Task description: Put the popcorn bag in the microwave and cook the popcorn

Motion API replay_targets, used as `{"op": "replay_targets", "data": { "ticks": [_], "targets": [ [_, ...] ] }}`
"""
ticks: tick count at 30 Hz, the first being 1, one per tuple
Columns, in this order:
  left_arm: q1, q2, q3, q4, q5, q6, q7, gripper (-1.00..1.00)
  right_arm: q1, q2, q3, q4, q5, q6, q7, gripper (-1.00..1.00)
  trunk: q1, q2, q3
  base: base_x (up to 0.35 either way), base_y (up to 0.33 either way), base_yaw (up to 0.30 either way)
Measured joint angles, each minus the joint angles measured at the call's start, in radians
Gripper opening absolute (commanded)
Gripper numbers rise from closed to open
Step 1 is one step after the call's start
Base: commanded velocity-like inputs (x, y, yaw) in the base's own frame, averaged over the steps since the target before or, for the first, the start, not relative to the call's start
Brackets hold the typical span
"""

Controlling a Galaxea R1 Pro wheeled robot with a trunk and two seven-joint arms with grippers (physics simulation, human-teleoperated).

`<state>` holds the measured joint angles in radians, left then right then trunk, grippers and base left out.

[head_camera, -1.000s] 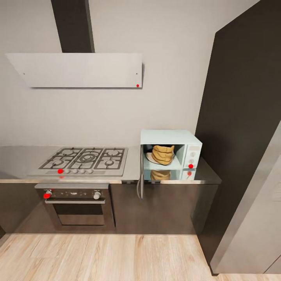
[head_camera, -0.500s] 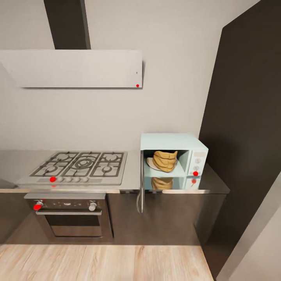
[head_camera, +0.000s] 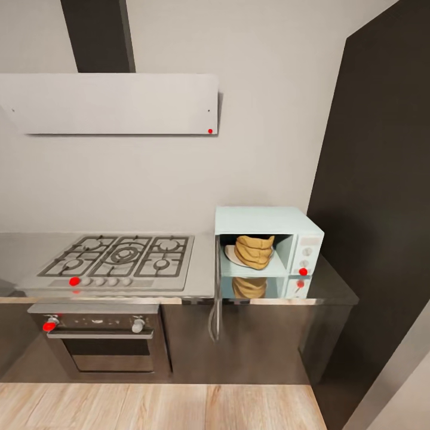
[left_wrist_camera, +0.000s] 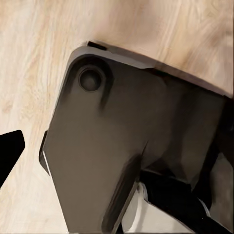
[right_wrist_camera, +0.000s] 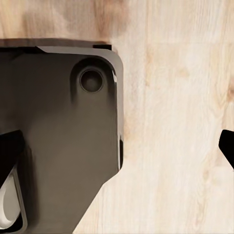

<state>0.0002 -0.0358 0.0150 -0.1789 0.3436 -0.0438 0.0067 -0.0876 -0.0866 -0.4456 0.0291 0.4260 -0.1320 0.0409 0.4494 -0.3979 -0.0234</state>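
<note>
Hob (head_camera: 119,255): at your left on the countertop (head_camera: 203,269), with the oven (head_camera: 98,337) under it; neither belongs to the job.
Door (head_camera: 216,292): you have it swung fully open, edge-on to you, hanging out past the counter's front edge.
Microwave (head_camera: 269,221): at the right end of the countertop, beside the tall dark cabinet (head_camera: 382,179).
Popcorn bag (head_camera: 254,251): already inside the cavity, on the white plate, near the open front.
Bag's axis: long axis upright, rolled rim pointing up and tipped slightly to the right.
Popcorn: too small to tell at this range.
Risk, door: driving straight in, your base or arm could clip the projecting door and shove the microwave.
Risk, bag: if it leans further toward the opening, the closing door may catch or topple it.
Left gripper (left_wrist_camera: 9,153): fingertips wide apart above the robot's base and wood floor, holding nothing.
Right gripper (right_wrist_camera: 122,146): fingertips likewise spread wide, empty.
</note>
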Motion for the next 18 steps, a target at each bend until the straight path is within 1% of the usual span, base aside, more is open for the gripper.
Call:
{"op": "replay_targets", "data": {
  "ticks": [1,2,3,4,5,6,7,9,10,11,13,14,15,16,17,18],
  "targets": [
    [0.0,-0.001,0.0,-0.049,0.0,0.003,0.0,1.0,0.0,0.0,0.0,0.0,0.0,0.0,-0.004,1.0,0.0,0.0,0.0,0.0,0.0,0.0],
    [-0.002,-0.003,-0.001,-0.131,-0.003,0.065,0.0,1.0,0.0,0.0,0.0,0.0,0.0,0.001,-0.028,1.0,0.0,0.0,0.0,0.0,0.0,0.0],
    [-0.002,-0.004,-0.001,-0.294,-0.006,0.116,0.0,1.0,0.0,0.0,0.0,0.0,0.0,0.0,-0.032,1.0,0.0,0.0,0.0,0.0,0.0,0.0],
    [-0.007,-0.004,-0.002,-0.445,-0.007,0.18,0.0,1.0,0.0,0.0,0.0,0.0,-0.001,0.0,-0.035,1.0,0.0,0.0,0.0,0.0,0.0,0.0],
    [-0.004,-0.005,-0.002,-0.516,-0.007,0.247,0.0,1.0,0.0,0.0,0.0,0.0,-0.001,0.0,-0.036,1.0,0.0,0.0,0.0,0.0,0.0,0.0],
    [-0.009,-0.006,-0.002,-0.615,-0.005,0.338,0.0,1.0,0.0,0.001,0.0,0.0,-0.001,0.0,-0.038,1.0,0.0,0.0,0.0,0.0,0.0,0.0],
    [-0.027,-0.007,-0.001,-0.7,-0.004,0.4,-0.002,1.0,0.0,0.0,0.0,0.0,-0.001,0.0,-0.039,1.0,0.0,0.0,0.0,0.0,0.0,0.0],
    [-0.068,-0.014,-0.002,-0.776,-0.003,0.446,-0.005,1.0,0.0,0.0,-0.001,0.0,-0.001,0.0,-0.039,1.0,0.0,0.0,0.0,0.0,0.0,0.0],
    [-0.107,-0.022,-0.002,-0.808,-0.003,0.462,-0.006,1.0,0.0,0.0,-0.001,0.0,-0.001,0.0,-0.041,1.0,0.0,0.0,0.0,0.0,0.0,0.0],
    [-0.153,-0.028,-0.002,-0.829,-0.003,0.47,-0.007,1.0,0.0,0.001,-0.001,0.0,-0.001,0.0,-0.042,1.0,0.0,0.0,0.0,0.0,0.0,0.0],
    [-0.206,-0.034,-0.003,-0.851,-0.002,0.476,-0.009,1.0,0.0,0.001,-0.001,0.0,-0.001,-0.001,-0.045,1.0,0.0,0.0,0.0,0.0,0.0,0.0],
    [-0.259,-0.042,-0.006,-0.866,-0.001,0.479,-0.022,1.0,0.0,0.001,-0.001,0.0,0.0,-0.002,-0.047,1.0,0.0,0.0,0.0,0.0,0.0,0.0],
    [-0.279,-0.047,-0.006,-0.87,-0.001,0.479,-0.03,1.0,0.0,0.001,-0.001,0.0,0.0,-0.003,-0.048,1.0,0.0,0.0,0.0,0.0,0.0,0.0],
    [-0.315,-0.063,-0.008,-0.881,-0.001,0.479,-0.065,1.0,0.0,0.001,0.0,0.0,0.001,-0.004,-0.048,1.0,0.0,0.0,0.0,0.0,0.0,0.0],
    [-0.343,-0.074,-0.009,-0.892,-0.002,0.477,-0.116,1.0,0.0,0.001,0.0,0.0,0.001,-0.005,-0.049,1.0,0.0,0.0,0.0,0.0,0.0,0.0],
    [-0.353,-0.078,-0.009,-0.897,-0.004,0.472,-0.156,1.0,0.0,0.001,0.0,0.0,0.001,-0.005,-0.049,1.0,0.0,0.0,0.0,0.0,0.0,0.0]
  ]
}}
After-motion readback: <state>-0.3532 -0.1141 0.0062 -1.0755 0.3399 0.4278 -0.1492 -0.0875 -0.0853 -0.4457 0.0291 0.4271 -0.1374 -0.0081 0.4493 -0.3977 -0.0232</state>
